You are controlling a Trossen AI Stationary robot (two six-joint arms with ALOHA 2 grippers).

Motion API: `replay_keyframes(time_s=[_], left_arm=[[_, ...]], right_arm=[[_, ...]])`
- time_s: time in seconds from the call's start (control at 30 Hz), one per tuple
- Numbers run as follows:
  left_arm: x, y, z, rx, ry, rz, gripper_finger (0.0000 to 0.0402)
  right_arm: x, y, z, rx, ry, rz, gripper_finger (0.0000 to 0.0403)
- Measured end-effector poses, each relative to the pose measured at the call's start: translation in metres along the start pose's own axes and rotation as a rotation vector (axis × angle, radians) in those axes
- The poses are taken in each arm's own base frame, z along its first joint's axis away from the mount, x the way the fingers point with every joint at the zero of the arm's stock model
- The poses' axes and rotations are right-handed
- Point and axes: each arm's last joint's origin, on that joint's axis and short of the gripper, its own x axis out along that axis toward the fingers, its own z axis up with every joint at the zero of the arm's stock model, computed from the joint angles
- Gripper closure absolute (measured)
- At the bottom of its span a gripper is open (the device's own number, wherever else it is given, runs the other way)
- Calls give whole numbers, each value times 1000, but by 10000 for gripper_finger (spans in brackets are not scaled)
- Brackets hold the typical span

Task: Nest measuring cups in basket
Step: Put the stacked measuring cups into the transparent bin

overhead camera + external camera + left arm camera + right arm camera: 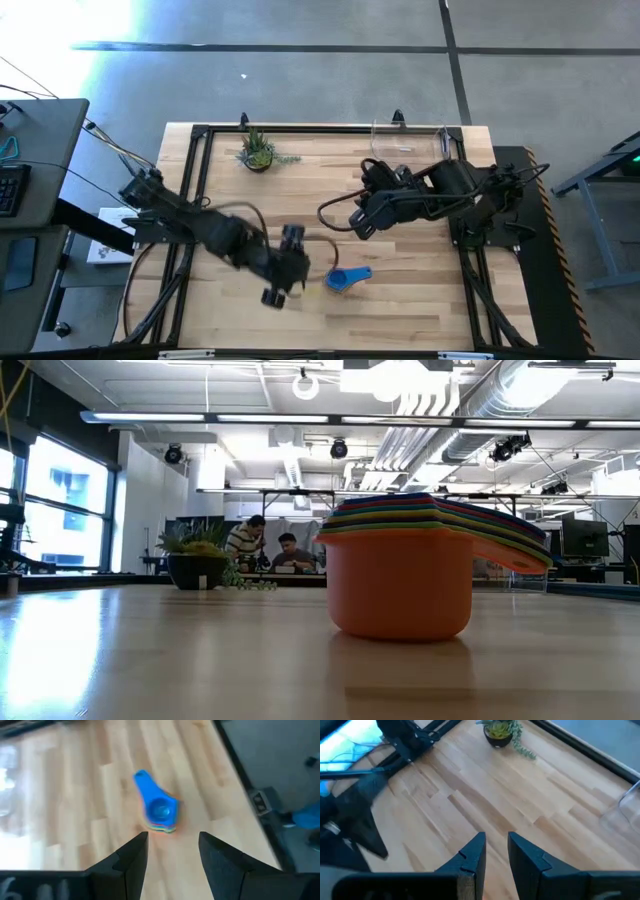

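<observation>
Cups [346, 279] are already stacked, sitting on the tabletop [400, 300] nowhere near the basket [410, 138]. Left gripper [284, 283] is moving high above the table, jaws apart. Right gripper [362, 221] waits mid-table, jaws slightly apart. Next I'd grab the stack and carry it over.

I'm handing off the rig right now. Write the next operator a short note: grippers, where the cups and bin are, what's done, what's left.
Left gripper: open, empty, moving well above the level of the cups at the table's near edge.
Right gripper: narrowly open, empty, over mid-table.
Stack of coloured plastic measuring cups: already nested, orange one at the bottom, blue one on top, standing on the wooden table.
Clear plastic basket: at the far right corner, no cups visible inside.
Done: nesting. Left: move the stack into the basket.
</observation>
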Motion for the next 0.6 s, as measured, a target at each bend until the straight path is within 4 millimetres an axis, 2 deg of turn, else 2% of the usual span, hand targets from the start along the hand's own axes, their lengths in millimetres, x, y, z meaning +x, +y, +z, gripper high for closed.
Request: replay_keyframes(time_s=[0.33,0.6], left_arm=[[-37,76,-8,-91,-13,127,234],[-59,134,-25,-214,-19,248,234]], right_arm=[[14,-21,24,-151,-6,-63,330],[3,-52,45,-196,-16,-58,330]])
